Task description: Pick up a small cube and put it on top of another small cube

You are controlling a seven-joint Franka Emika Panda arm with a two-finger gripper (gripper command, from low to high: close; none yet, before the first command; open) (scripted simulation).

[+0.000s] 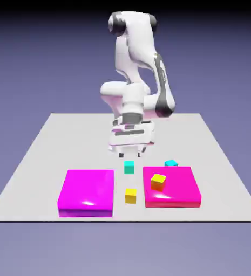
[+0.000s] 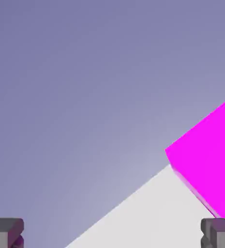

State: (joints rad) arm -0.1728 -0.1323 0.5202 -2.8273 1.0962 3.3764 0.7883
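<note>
Two magenta slabs lie nearest us on the tabletop (image 1: 52, 140), the left slab (image 1: 87, 191) bare and the right slab (image 1: 170, 186) carrying a yellow cube (image 1: 158, 181) on its top. A second yellow cube (image 1: 130, 195) sits on the tabletop in the gap between them.

Just beyond that gap we find the teal cube (image 1: 129, 167), the one to pick up. The cyan cube (image 1: 171, 163), its target, rests just behind the right slab's far edge, apart from the teal one.

Above and slightly behind the teal cube hangs the tool (image 1: 131, 153), its fingers spread as wide as they go and holding nothing. In the hand view we see the two finger tips at the bottom corners with empty space between, a slab corner at the right, and neither small cube.

We judge the approach step to be in hand: nothing is grasped yet. The next move calls for centring the tool over the teal cube, lowering until the fingers straddle it, then closing. The nearby slabs and yellow cube leave little room, so the descent should be straight.
</note>
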